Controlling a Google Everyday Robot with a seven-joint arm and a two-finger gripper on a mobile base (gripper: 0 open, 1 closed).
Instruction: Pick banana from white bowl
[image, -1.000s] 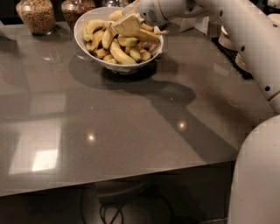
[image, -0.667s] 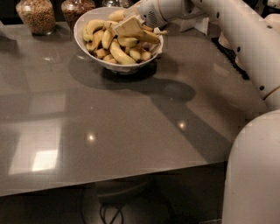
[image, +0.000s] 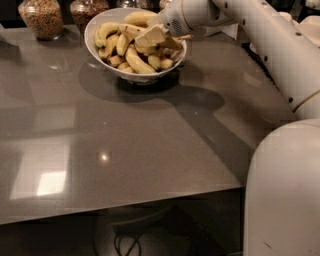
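Note:
The white bowl (image: 95, 42) stands at the back of the grey table, piled with several yellow bananas. A long, nearly straight banana (image: 136, 61) lies at the front of the pile. Shorter curved ones lie to its left and behind it. My gripper (image: 156, 38) reaches in from the right and sits low over the middle of the pile, just above and behind that long banana. It hides the bananas under it. I cannot tell whether it touches or holds any banana.
Two glass jars of grains (image: 41, 17) (image: 86, 10) stand behind the bowl at the back left. White objects (image: 310, 22) sit at the back right. My white arm (image: 270, 45) crosses the right side. The table's front edge (image: 125, 204) is near.
The gripper stays in the bowl over the bananas, nearly where it was. The arm behind it has shifted slightly. No banana has visibly moved.

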